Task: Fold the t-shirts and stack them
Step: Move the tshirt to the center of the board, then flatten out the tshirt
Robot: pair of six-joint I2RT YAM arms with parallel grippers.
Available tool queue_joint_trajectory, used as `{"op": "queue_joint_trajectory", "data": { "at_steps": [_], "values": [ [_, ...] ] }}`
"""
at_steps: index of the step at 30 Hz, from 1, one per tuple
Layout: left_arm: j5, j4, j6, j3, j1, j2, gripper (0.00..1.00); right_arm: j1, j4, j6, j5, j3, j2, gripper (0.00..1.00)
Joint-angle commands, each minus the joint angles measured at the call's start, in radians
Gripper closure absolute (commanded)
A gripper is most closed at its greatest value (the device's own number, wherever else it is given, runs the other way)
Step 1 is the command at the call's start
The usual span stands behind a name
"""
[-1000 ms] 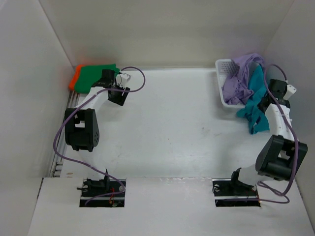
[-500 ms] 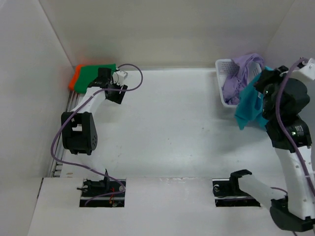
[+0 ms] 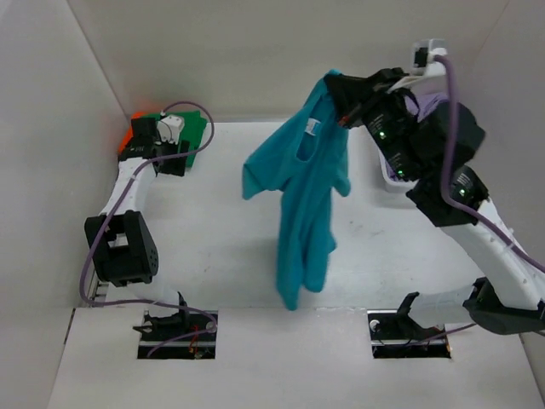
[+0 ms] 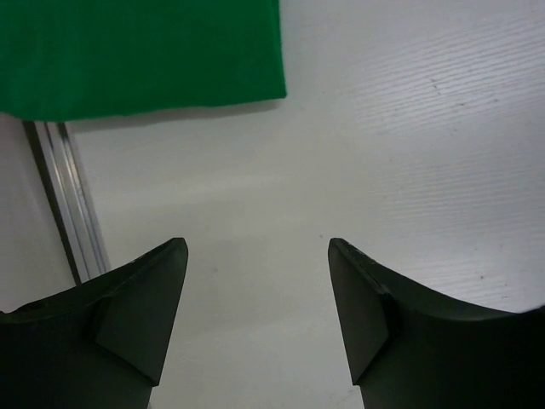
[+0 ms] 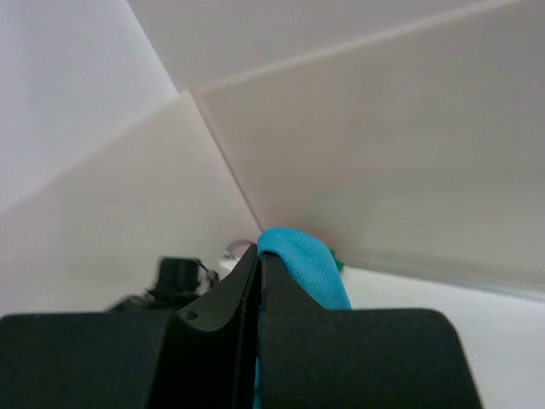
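Note:
The teal blue t-shirt [image 3: 302,187] hangs full length over the middle of the table. My right gripper [image 3: 334,87] is shut on its top edge, high up. In the right wrist view the teal cloth [image 5: 302,264] bulges out from between the closed fingers of the right gripper [image 5: 259,256]. The green t-shirt [image 3: 194,129] lies folded on the orange one [image 3: 130,135] in the far left corner. My left gripper [image 3: 173,162] stands open and empty just in front of that stack. The left wrist view shows the left gripper [image 4: 258,256] over bare table, with the green shirt [image 4: 145,51] beyond it. The lavender shirt [image 3: 428,104] is partly hidden behind the right arm.
The white mesh basket [image 3: 385,175] stands at the far right, mostly covered by the right arm. A metal rail [image 4: 72,204] runs along the table's left edge beside the left gripper. White walls close in the left, back and right sides.
The right arm has swung up and left, pulling the teal shirt out of the basket until it hangs over the table. The left gripper has drawn back left along the green shirt.

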Motion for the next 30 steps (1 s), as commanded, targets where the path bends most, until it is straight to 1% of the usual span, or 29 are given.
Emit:
{"op": "queue_joint_trajectory", "data": {
  "at_steps": [1,3,4,5,6,7,8,9,10,12,14,16,18,20,22,24,27,30],
  "values": [
    [0.027,0.052,-0.044,-0.026,0.048,-0.078,0.33,-0.072,0.039,0.114,-0.064,-0.079,-0.019,1.00],
    [0.032,0.060,-0.050,-0.031,0.070,-0.088,0.33,-0.150,0.021,0.225,-0.061,-0.203,-0.050,0.98],
    [0.033,0.060,-0.050,-0.032,0.077,-0.088,0.33,-0.195,0.004,0.281,-0.059,-0.266,-0.061,0.95],
    [0.033,0.060,-0.050,-0.031,0.082,-0.088,0.33,-0.239,-0.025,0.346,-0.058,-0.327,-0.064,0.90],
    [0.033,0.060,-0.050,-0.029,0.082,-0.088,0.32,-0.287,-0.066,0.404,-0.070,-0.378,-0.053,0.82],
    [0.033,0.059,-0.047,-0.029,0.082,-0.087,0.32,-0.334,-0.118,0.441,-0.091,-0.418,-0.027,0.67],
    [0.033,0.054,-0.040,-0.028,0.074,-0.085,0.32,-0.370,-0.163,0.458,-0.114,-0.443,0.002,0.57],
    [0.033,0.048,-0.032,-0.028,0.064,-0.082,0.31,-0.414,-0.222,0.471,-0.150,-0.464,0.045,0.51],
    [0.032,0.042,-0.020,-0.029,0.047,-0.082,0.31,-0.443,-0.266,0.472,-0.171,-0.484,0.081,0.47],
    [0.027,0.014,0.022,-0.046,0.006,-0.094,0.32,-0.468,-0.277,0.460,-0.171,-0.547,0.102,0.39],
    [0.038,-0.035,0.097,-0.081,-0.042,-0.124,0.32,-0.462,-0.238,0.440,-0.155,-0.627,0.077,0.36],
    [0.045,-0.092,0.192,-0.140,-0.100,-0.163,0.33,-0.461,-0.223,0.442,-0.156,-0.706,0.047,0.36],
    [0.050,-0.164,0.275,-0.204,-0.178,-0.200,0.35,-0.461,-0.217,0.448,-0.164,-0.777,0.031,0.38],
    [0.050,-0.237,0.321,-0.265,-0.278,-0.228,0.38,-0.450,-0.215,0.449,-0.177,-0.845,0.037,0.40],
    [0.058,-0.285,0.335,-0.314,-0.378,-0.248,0.39,-0.422,-0.212,0.468,-0.196,-0.895,0.069,0.41],
    [0.085,-0.293,0.330,-0.368,-0.493,-0.275,0.40,-0.395,-0.202,0.488,-0.204,-0.923,0.121,0.41],
    [0.119,-0.259,0.292,-0.407,-0.646,-0.295,0.39,-0.372,-0.157,0.514,-0.216,-0.935,0.203,0.41],
    [0.146,-0.190,0.226,-0.408,-0.738,-0.266,0.38,-0.369,-0.100,0.546,-0.248,-0.941,0.273,0.41]
  ]
}}
